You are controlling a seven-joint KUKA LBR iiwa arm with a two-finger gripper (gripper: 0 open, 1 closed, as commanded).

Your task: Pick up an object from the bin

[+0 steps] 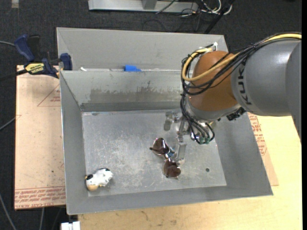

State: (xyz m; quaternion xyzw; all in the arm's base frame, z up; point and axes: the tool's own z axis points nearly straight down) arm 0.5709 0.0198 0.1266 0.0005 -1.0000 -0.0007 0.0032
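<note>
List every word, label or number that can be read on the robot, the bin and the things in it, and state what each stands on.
"KUK": black letters on the grey arm, running sideways; any further letters curve out of sight.
There is no readable lettering on the bin, the brown things or the white toy.
</note>
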